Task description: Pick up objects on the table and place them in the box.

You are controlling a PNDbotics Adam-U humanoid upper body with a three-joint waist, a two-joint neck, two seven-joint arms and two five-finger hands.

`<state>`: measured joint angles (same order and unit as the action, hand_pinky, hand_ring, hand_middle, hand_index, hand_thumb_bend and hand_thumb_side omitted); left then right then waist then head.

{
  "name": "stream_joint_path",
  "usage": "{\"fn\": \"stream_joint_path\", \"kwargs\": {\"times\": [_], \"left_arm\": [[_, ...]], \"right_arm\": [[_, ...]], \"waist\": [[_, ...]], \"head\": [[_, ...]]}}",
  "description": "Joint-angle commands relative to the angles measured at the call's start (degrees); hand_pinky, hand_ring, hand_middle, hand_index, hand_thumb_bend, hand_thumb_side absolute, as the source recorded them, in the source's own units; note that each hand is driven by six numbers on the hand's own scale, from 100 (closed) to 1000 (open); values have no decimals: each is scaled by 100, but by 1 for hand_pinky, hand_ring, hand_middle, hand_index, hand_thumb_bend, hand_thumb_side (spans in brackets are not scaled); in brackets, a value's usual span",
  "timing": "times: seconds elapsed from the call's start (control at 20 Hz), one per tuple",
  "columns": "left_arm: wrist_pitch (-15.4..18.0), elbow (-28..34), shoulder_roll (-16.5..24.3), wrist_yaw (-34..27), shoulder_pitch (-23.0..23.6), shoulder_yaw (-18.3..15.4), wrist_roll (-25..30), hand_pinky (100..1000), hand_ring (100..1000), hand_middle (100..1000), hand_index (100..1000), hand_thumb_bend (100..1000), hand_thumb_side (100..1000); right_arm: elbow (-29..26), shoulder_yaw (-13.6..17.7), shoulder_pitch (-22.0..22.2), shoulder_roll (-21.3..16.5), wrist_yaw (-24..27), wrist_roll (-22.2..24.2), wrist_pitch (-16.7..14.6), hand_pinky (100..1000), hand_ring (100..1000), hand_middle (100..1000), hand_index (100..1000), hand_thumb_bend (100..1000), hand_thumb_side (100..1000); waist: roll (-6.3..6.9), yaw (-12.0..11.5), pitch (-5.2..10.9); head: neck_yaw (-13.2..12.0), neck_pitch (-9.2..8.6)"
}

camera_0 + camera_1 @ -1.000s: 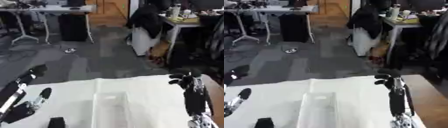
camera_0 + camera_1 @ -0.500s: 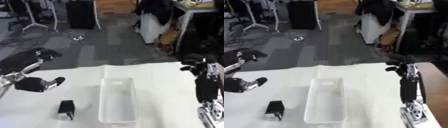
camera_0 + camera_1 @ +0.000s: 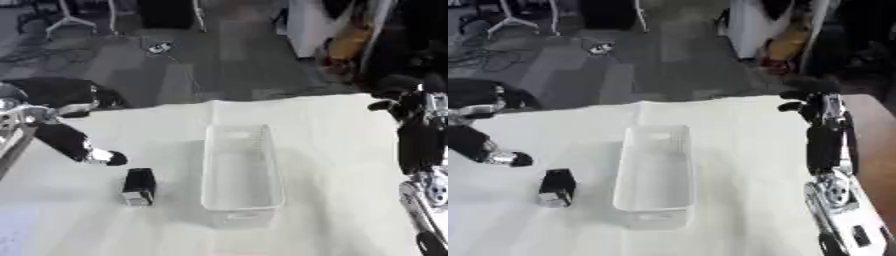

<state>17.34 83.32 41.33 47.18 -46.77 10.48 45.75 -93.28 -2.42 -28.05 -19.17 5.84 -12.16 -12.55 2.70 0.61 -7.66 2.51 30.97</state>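
The left hand [image 3: 74, 142] hangs above the table's [image 3: 332, 165] left side, open and holding nothing; a fingertip is near the black block [image 3: 138, 186] but apart from it. The block lies just left of the clear box [image 3: 241, 172], nothing between them. The right hand [image 3: 826, 132] stands upright at the right edge, fingers relaxed, holding nothing.

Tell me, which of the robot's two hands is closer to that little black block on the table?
The left hand. It hangs just up and left of the small black block, on the same side of the white box. The right hand is across the box, by the table's far right edge.
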Motion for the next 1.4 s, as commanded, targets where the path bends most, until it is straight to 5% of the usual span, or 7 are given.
{"fn": "stream_joint_path", "kwargs": {"times": [0.05, 0.6, 1.0, 1.05, 1.4], "left_arm": [[551, -195, 223, -77, -198, 152, 609, 1000, 838, 928, 987, 526, 885], [708, -860, 21, 12, -116, 279, 622, 1000, 841, 952, 1000, 464, 874], [680, -497, 110, -430, 251, 344, 622, 1000, 826, 941, 1000, 507, 942], [650, -430, 139, -499, 299, 355, 622, 1000, 809, 916, 1000, 598, 1000], [445, 5, 310, -816, 583, 571, 622, 985, 800, 903, 1000, 594, 1000]], "right_arm": [[-58, -14, -84, -86, -5, 40, -5, 543, 621, 654, 710, 203, 1000], [-53, -41, -159, -76, 13, 81, 5, 544, 621, 655, 710, 202, 1000], [-34, -25, -120, -84, 31, 81, 17, 544, 621, 655, 710, 203, 1000], [-30, -25, -115, -84, 32, 82, 18, 544, 622, 655, 710, 202, 1000], [-17, -23, -98, -80, 32, 93, 23, 544, 622, 656, 711, 202, 1000]], "waist": [[5, 14, 87], [2, 69, 22], [9, 27, 8], [11, 20, 7], [25, -8, -12]], "head": [[-35, 19], [88, -55], [148, -9], [149, -1], [133, 39]]}}
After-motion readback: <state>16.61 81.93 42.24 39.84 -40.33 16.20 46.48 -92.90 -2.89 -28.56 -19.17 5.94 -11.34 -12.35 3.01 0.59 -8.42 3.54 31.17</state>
